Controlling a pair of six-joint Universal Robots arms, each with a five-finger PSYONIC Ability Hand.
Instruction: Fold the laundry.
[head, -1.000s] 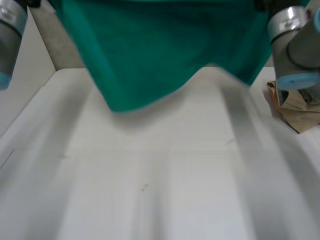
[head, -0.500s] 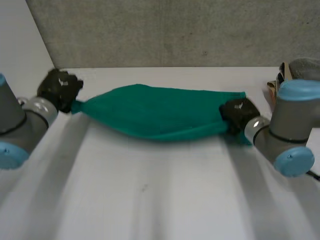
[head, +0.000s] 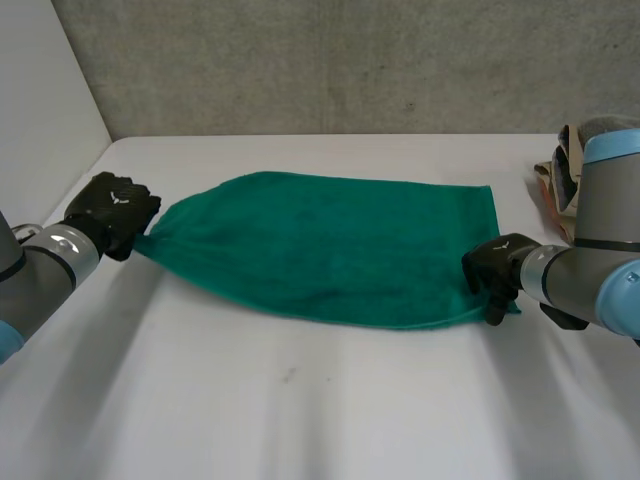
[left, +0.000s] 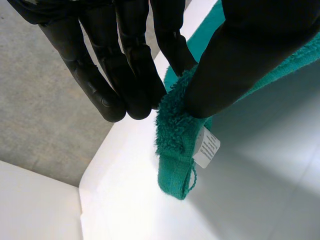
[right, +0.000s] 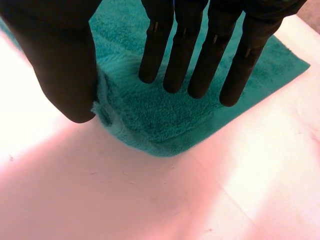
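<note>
A green towel (head: 330, 245) lies spread flat across the white table (head: 300, 400). My left hand (head: 110, 212) is at its left corner. In the left wrist view the fingers (left: 125, 60) and thumb pinch that bunched corner of the towel (left: 175, 145), and a white label (left: 206, 148) hangs from it. My right hand (head: 495, 268) is at the towel's near right corner. In the right wrist view its fingers (right: 200, 45) are straight and spread from the thumb (right: 60, 60), and the towel's corner (right: 165, 110) lies on the table under them, not pinched.
A heap of beige and brown cloth (head: 560, 180) sits at the table's far right, behind my right arm. A grey wall (head: 350, 60) runs along the table's far edge, and a white wall (head: 40, 100) stands at the left.
The towel hung high in front of the head camera, then came down and was drawn flat towards me on the table. My right hand has opened off its corner; the left still pinches.
</note>
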